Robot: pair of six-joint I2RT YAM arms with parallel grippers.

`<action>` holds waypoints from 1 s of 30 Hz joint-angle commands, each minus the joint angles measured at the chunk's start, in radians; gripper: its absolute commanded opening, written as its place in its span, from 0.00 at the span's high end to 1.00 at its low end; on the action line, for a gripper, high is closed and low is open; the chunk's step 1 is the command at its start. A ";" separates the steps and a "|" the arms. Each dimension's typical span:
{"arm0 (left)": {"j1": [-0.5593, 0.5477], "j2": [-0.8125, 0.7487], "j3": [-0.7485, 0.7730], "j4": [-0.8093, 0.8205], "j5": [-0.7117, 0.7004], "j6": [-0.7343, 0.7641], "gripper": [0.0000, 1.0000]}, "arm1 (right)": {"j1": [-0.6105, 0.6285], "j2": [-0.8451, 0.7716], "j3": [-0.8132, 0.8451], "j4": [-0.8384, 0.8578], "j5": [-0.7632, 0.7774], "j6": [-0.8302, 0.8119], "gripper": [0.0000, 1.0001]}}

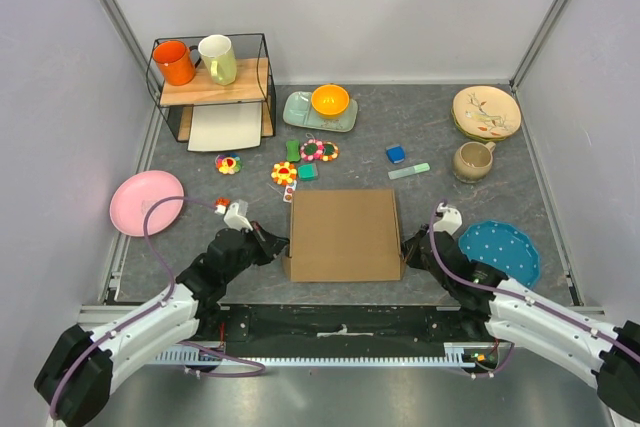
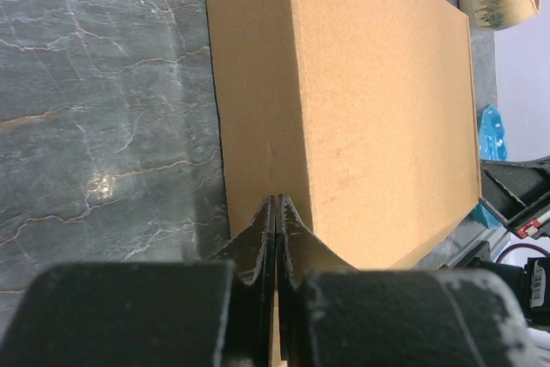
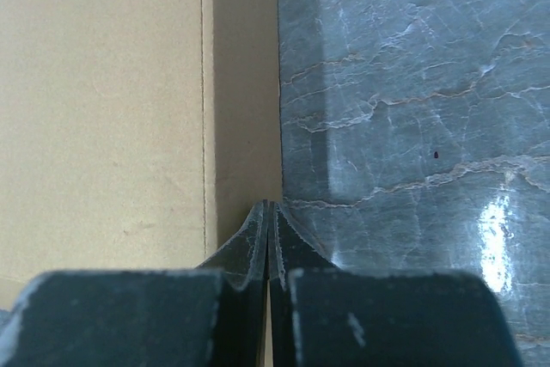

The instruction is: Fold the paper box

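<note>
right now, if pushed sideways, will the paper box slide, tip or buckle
The paper box is low and flat, so it probably slides rather than tips. Plain cardboard on the smooth table: likely light, and its walls may dent.

Left arm (image 1: 150, 322) and right arm (image 1: 540, 319): white link covers, black joint housings. One purple cable (image 1: 150, 237) is routed along each arm. Left gripper (image 2: 276, 204) and right gripper (image 3: 268, 208): black tapered fingers (image 2: 258, 247) with scuffed, whitish edges.
</note>
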 commanded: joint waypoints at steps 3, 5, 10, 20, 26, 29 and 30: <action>0.001 -0.062 -0.003 0.026 0.155 -0.012 0.98 | 0.006 -0.082 0.077 -0.041 -0.041 -0.018 1.00; 0.003 -0.127 0.004 0.009 0.185 -0.010 0.98 | 0.009 -0.119 0.123 -0.090 -0.045 -0.031 1.00; 0.001 -0.222 0.049 -0.083 0.218 0.000 0.98 | 0.012 -0.171 0.209 -0.172 -0.050 -0.065 1.00; 0.001 -0.211 0.190 -0.191 0.252 0.016 0.95 | 0.012 -0.164 0.358 -0.251 -0.031 -0.062 1.00; 0.003 -0.170 0.316 -0.274 0.270 0.033 0.93 | 0.012 -0.147 0.381 -0.277 -0.045 -0.042 1.00; 0.001 -0.170 0.346 -0.289 0.261 0.037 0.93 | 0.012 -0.154 0.378 -0.281 -0.044 -0.038 1.00; 0.001 -0.170 0.354 -0.291 0.258 0.040 0.93 | 0.012 -0.157 0.378 -0.282 -0.042 -0.038 1.00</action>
